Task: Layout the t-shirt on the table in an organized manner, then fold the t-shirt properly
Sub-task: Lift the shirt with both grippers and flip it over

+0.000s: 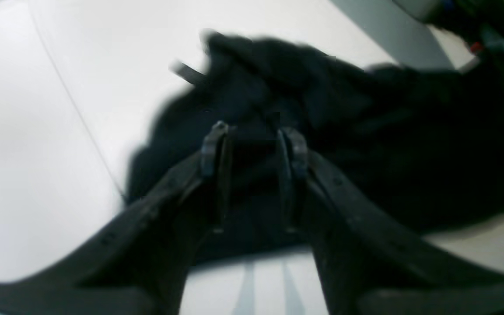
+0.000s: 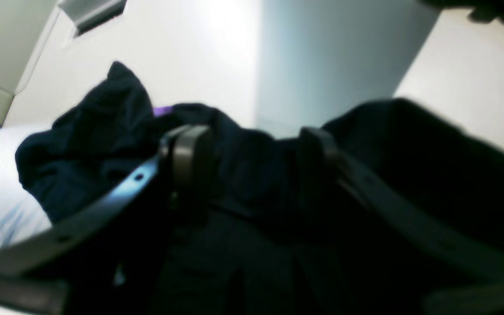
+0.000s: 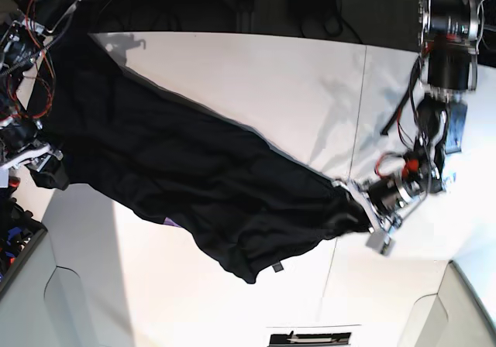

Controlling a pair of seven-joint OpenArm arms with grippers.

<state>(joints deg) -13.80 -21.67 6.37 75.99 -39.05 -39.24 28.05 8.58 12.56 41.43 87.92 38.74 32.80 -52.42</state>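
The black t-shirt (image 3: 194, 176) lies stretched in a rumpled diagonal band across the white table (image 3: 271, 84), from far left to near right. My left gripper (image 3: 358, 206) sits at its near-right end. In the left wrist view its fingers (image 1: 217, 144) stand apart, so the left gripper (image 1: 255, 146) is open over bunched t-shirt cloth (image 1: 365, 131). At the shirt's far-left end is my right gripper (image 3: 43, 161). Its wrist view shows the right gripper (image 2: 252, 148) open wide, with t-shirt folds (image 2: 81, 144) between and behind the fingers and a sliver of purple print (image 2: 162, 110) showing.
A thin dark seam (image 3: 353, 130) crosses the table right of centre. Cut-out corners sit at the near left (image 3: 70, 285) and near right (image 3: 434, 300). Wires and electronics (image 3: 23, 22) crowd the left edge. The left arm's body (image 3: 446, 53) rises at the far right.
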